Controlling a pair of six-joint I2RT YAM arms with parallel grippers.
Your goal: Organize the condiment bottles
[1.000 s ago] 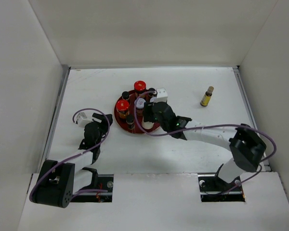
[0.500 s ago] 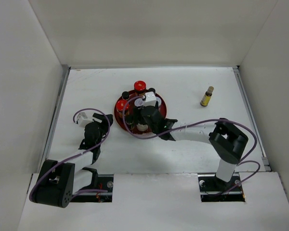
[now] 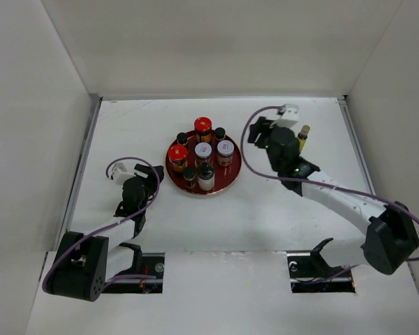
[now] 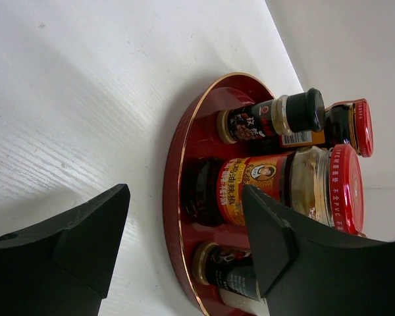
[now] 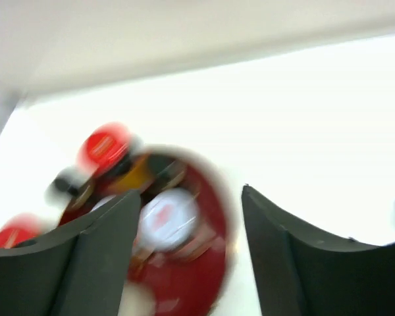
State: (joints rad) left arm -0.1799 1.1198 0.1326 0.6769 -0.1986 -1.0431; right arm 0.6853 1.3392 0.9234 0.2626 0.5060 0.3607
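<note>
I stand before a white table [image 3: 265,209] that is closed in by plain white walls: a back wall [image 3: 216,49] and one side wall to the left [image 3: 28,139] and one to the right [image 3: 398,105]. The surface is matte, and close up it shows a fine grain. A thin metal strip [image 3: 84,160] runs along its left edge. At the near edge lies a white board [image 3: 223,293] with two cut-outs where the arm bases sit. A little left of the middle of the table is a round red tray [image 3: 227,176], and most of the condiment bottles [image 3: 203,151] stand upright on it, close together: two red-capped jars [image 3: 203,125], two with pale lilac lids [image 3: 225,149] and some small black-capped ones [image 3: 189,173]. One slim yellow bottle [image 3: 300,142] is alone on the bare table, well apart from the tray on the right side and just beside the right arm; I cannot tell if it stands or lies. The left gripper [image 3: 155,171] is low, just beside the tray's left rim, with its jaws spread and nothing between them. The right gripper [image 5: 191,191] is between the tray and the yellow bottle and faces the tray; its jaws are also apart and hold nothing. A purple cable [image 3: 246,143] loops off each arm.
</note>
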